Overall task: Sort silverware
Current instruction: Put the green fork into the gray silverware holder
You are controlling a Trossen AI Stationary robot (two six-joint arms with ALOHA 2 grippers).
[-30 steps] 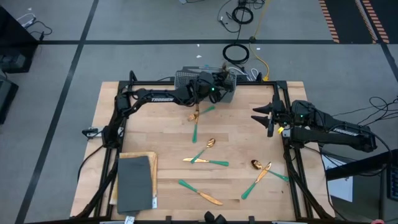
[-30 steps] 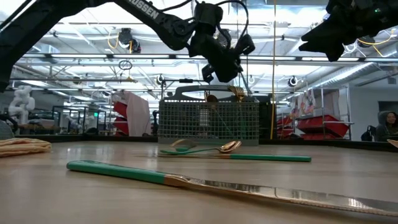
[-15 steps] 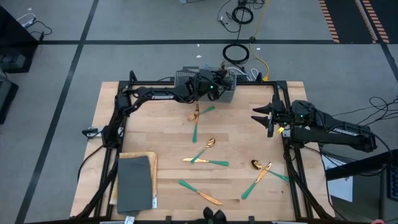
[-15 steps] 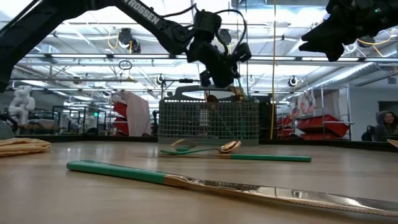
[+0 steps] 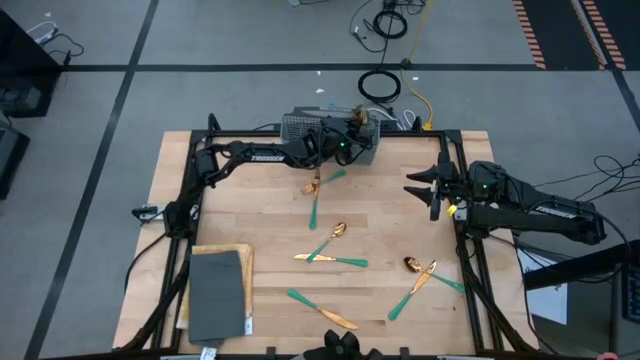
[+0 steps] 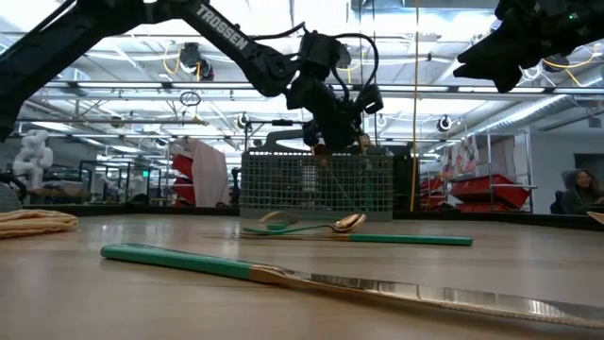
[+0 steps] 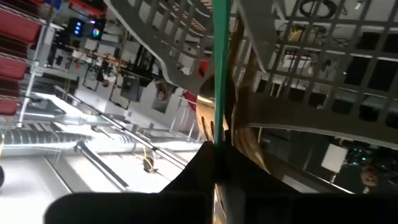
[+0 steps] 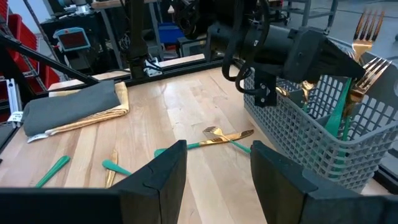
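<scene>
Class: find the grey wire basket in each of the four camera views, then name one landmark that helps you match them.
High view: grey wire basket at the table's far edge, partly under the left arm.
Low view: centre, behind the cutlery.
Left wrist view: its mesh covers the upper middle and right.
Right wrist view: right side.
Shared landmark: the left gripper above it.

The left claw (image 6: 330, 132) has dipped lower over the basket (image 6: 316, 182).

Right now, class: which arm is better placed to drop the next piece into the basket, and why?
Left. Its claw hangs right over the basket, shut on a green-handled piece. The right claw waits open at the table's right edge, holding nothing.
</scene>
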